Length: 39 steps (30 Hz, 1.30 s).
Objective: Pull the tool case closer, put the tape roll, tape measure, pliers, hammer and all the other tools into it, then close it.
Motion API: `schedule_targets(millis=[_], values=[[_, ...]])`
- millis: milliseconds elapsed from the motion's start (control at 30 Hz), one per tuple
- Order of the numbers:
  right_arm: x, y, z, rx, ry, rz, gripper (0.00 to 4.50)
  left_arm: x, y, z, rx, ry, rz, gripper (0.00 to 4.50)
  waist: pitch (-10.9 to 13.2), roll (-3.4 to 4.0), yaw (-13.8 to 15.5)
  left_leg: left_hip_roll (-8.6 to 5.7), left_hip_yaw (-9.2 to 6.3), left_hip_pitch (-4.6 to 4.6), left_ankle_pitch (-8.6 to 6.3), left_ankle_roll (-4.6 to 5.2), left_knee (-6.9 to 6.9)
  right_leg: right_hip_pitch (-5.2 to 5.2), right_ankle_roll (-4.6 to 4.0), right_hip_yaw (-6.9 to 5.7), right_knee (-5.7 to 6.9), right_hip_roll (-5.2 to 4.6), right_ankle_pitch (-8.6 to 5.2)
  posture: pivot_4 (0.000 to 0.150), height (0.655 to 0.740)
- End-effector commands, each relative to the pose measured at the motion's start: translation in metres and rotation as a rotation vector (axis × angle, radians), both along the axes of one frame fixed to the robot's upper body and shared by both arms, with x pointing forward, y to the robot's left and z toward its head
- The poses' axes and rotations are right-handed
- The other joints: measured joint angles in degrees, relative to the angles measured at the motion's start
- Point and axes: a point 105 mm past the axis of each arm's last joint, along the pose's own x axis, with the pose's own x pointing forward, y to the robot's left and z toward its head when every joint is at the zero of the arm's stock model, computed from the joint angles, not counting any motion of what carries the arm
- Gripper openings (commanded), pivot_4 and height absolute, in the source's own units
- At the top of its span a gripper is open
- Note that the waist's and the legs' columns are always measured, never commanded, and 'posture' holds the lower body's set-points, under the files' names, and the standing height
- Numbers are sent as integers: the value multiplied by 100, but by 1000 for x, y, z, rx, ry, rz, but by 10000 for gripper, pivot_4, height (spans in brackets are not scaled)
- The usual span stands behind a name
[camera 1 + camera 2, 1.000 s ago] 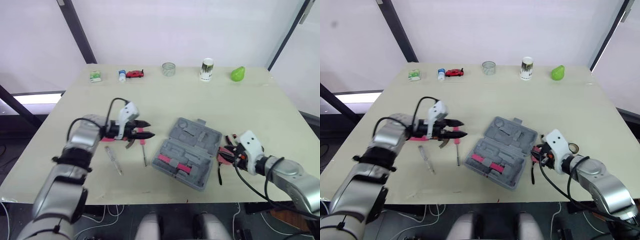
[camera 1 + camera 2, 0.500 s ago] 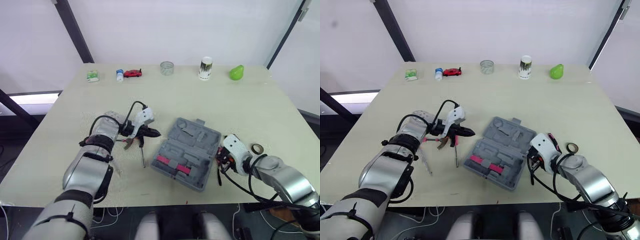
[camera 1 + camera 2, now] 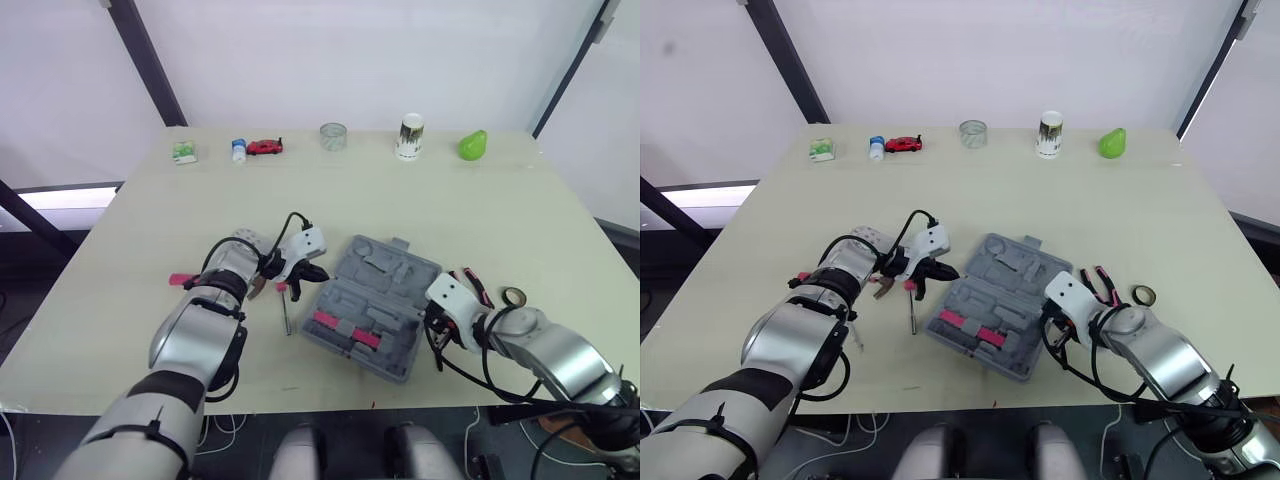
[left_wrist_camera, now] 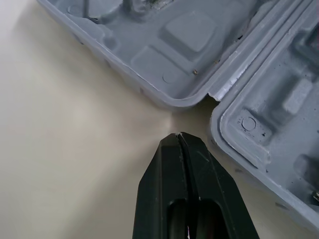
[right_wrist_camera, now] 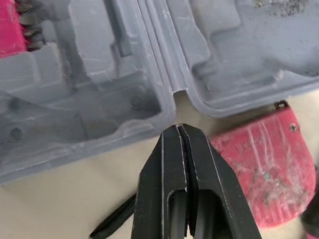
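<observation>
Left wrist view: closed left gripper (image 4: 178,136) sits beside the tool case (image 4: 149,60).

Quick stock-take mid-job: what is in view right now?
table: 1, beige, under everything
tool case: 1, grey, open, centre
screwdriver: 1, metal shaft, left of case
tape measure: 1, red, at case's right side
pliers: 1, red-black handles, right of case
tape roll: 1, dark, far right
box: 1, green-white, back edge, leftmost
bottle: 1, white-blue, back edge
toy car: 1, red, beside bottle
jar: 1, clear, back edge
cup: 1, white, back edge
pear: 1, green, back edge, rightmost
left pincer: black, shut, at case's left side
right pincer: black, shut, at case's right side
</observation>
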Motion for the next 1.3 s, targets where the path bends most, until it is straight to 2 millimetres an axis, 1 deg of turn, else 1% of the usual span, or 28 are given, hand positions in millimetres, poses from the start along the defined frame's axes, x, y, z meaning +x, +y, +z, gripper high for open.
schedule_targets(millis=[33, 133, 267, 467, 667, 800, 933, 1200, 1300], values=[[4, 10, 2, -4, -16, 31, 0, 3, -7, 11, -18, -28, -28, 632, 0, 0, 0, 0, 0, 0, 0, 0, 0, 0, 0, 0, 0, 0, 0, 1500, 7400], [6, 17, 0, -5, -11, 49, 0, 2, -9, 10, -19, -17, -43, 632, 0, 0, -9, 0, -1, 0, 0, 0, 0, 0, 0, -1, 0, 0, 0, 1500, 7400], [8, 21, -1, -2, -2, 71, 0, -4, -6, 6, -20, 17, -61, 632, 0, 0, -17, 0, -3, 0, 0, 0, 0, 0, 0, -2, 1, 1, 0, 1500, 7400], [9, 23, -3, 8, 12, 124, 0, -13, 8, -2, -5, 63, -74, 632, 0, 0, -21, 0, -4, 0, 0, 0, 0, 0, 0, -3, 1, 1, 0, 1500, 7400], [17, 32, 0, 13, -8, 200, 0, -23, 18, -7, -61, 96, -57, 632, -1, 1, -46, 2, -4, 3, 0, 0, -1, 0, -1, -3, 5, 2, 0, 1500, 7400], [19, 37, 0, 17, -12, 246, 0, -34, 23, -11, -85, 103, -43, 632, -1, 2, -78, 3, -3, 5, 0, 0, -2, 0, -1, -1, 7, 2, 0, 1500, 7400], [22, 39, 1, 16, -22, 278, 0, -51, 26, -13, -112, 103, -5, 632, -2, 3, -101, 5, 1, 8, 0, 0, -3, 0, -1, 1, 8, 0, 0, 1500, 7400], [30, 46, 1, 14, -46, 359, 0, -79, 20, -9, -154, 93, 74, 632, -3, 3, -120, 6, 4, 14, 0, 0, -2, 2, -1, 3, 14, -1, 0, 1500, 7400], [32, 46, 0, 11, -46, 371, 0, -84, 19, -9, -159, 94, 99, 632, -3, 3, -112, 6, 5, 15, 0, -1, -2, 2, -1, 4, 14, -1, 0, 1500, 7400]])
